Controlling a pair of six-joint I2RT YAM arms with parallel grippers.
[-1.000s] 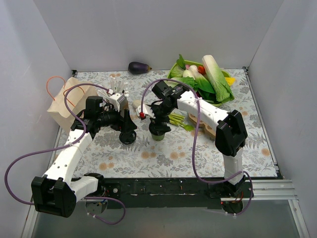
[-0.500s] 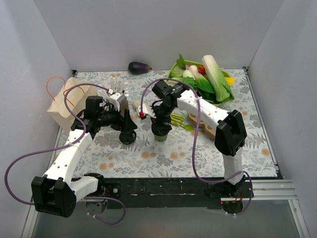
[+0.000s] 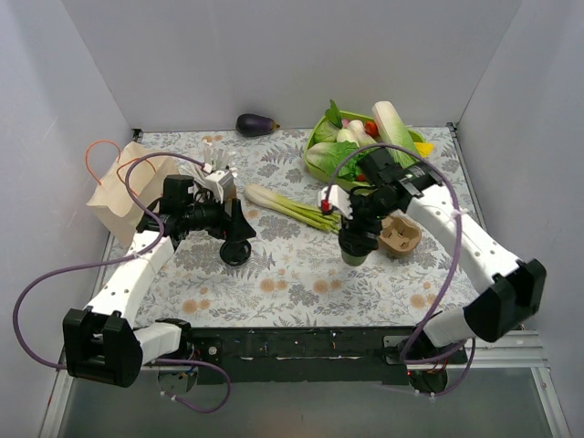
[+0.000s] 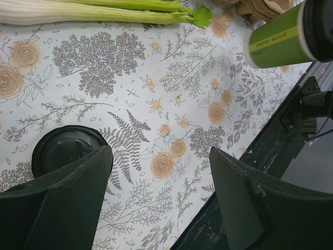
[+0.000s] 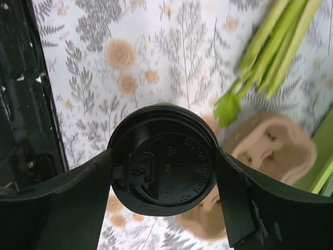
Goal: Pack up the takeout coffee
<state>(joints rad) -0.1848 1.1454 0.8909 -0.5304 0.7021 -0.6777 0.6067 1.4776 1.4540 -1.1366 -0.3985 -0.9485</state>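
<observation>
Small green takeout coffee [image 3: 355,256], capped with a black lid, gripped near its top between the two fingers of the right hand [image 3: 354,239]. From the right wrist, a round black lid filling the gap between the clenched fingers. Now right of centre above the floral worktop [image 3: 274,292], just beside a brown cardboard cup carrier [image 3: 401,236].

Half a second ago at mid-worktop, nearer the left arm. Since then carried rightward along with the whole right arm, uncovering a long pale-green leek [image 3: 290,204] partly hidden under that arm before. Lifted clear of the worktop.

Likely meaning: carrying step nearly over, cup brought up to the carrier but not yet seated in it. Probably next, lowering into one of its wells.

Left hand [image 3: 239,228] spread wide and holding nothing, poised over a loose flat black lid [image 3: 235,255], in much the same spot as before.

Farther out: tan paper bag [image 3: 117,187] at the left edge, heap of vegetables [image 3: 383,137] and a dark aubergine [image 3: 257,124] along the back.
</observation>
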